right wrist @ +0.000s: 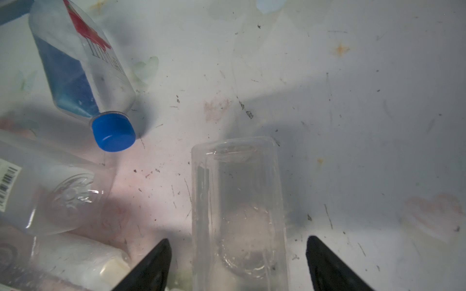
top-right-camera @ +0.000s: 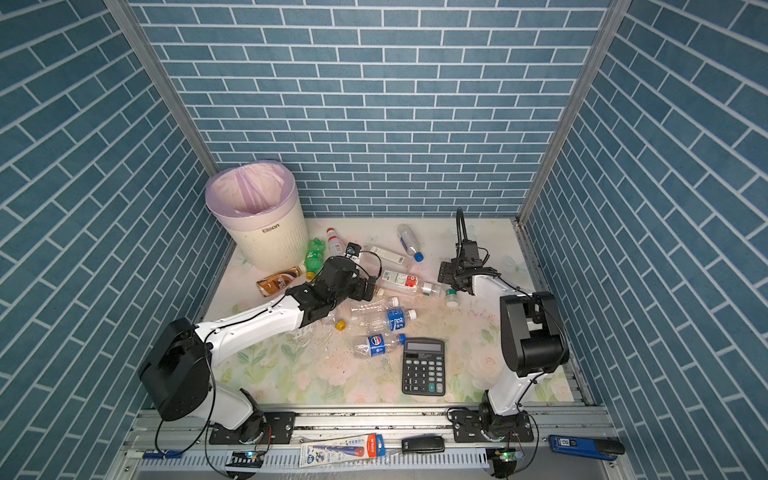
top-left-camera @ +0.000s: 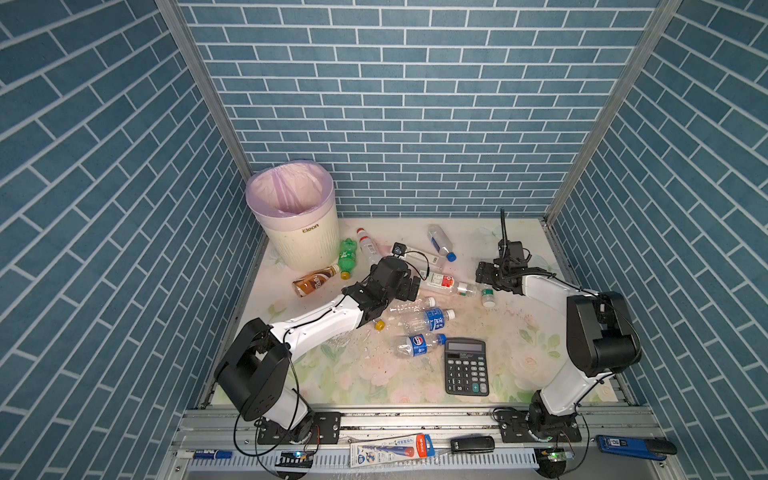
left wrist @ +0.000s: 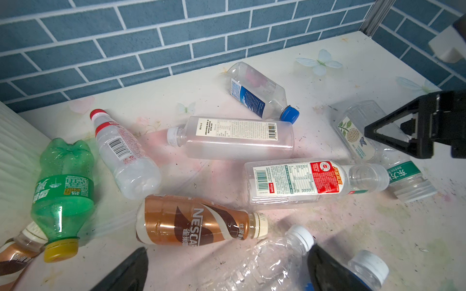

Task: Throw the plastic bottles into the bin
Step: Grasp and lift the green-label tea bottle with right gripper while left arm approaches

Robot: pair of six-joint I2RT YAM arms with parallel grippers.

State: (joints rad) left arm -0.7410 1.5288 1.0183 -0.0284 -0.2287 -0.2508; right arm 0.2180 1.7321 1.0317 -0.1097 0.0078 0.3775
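Bin (top-left-camera: 305, 245): one. Round, cream-white, with a ribbed wall and a thin pink-lilac bag as liner. It is stood upright on the flower-printed table (top-left-camera: 528, 320).

Plastic bottles (top-right-camera: 376, 345): ten are counted in a top view, all lying on their sides outside the bin.
- Just beside the bin wall: one green bottle (top-left-camera: 347, 253), lobed base, yellow cap.
- Near the bin foot: one brown coffee bottle (top-left-camera: 311, 283), glossy sleeve.
- Near the bin, past the green one: one red-capped bottle (top-left-camera: 365, 242), clear.
- Farther from the bin: one white-labelled bottle (top-left-camera: 432, 261), flat-sided; one red-labelled bottle (top-left-camera: 446, 284); one blue-capped bottle (top-left-camera: 441, 242); one crushed bottle (top-left-camera: 409, 306), crinkled and clear; one blue-labelled bottle (top-left-camera: 434, 319), white cap; one Pepsi bottle (top-left-camera: 417, 347).
- Farthest from the bin: one green-and-white-labelled bottle (top-left-camera: 488, 297), clear and square-sided.
- An eleventh, a second coffee bottle (left wrist: 196, 221), is seen only in the left wrist view.
- A loose-looking yellow cap (top-left-camera: 379, 325) is noted under the left arm; whether a bottle is attached cannot be told.

Left gripper (top-left-camera: 411, 289): fingers are held wide apart, clamped on nothing.

Right gripper (right wrist: 237, 239): black tapered fingers are held apart on either side of the green-and-white-labelled bottle, a gap left on both sides.

Calculator (top-left-camera: 466, 366): one, black, flat, well apart from the bin.
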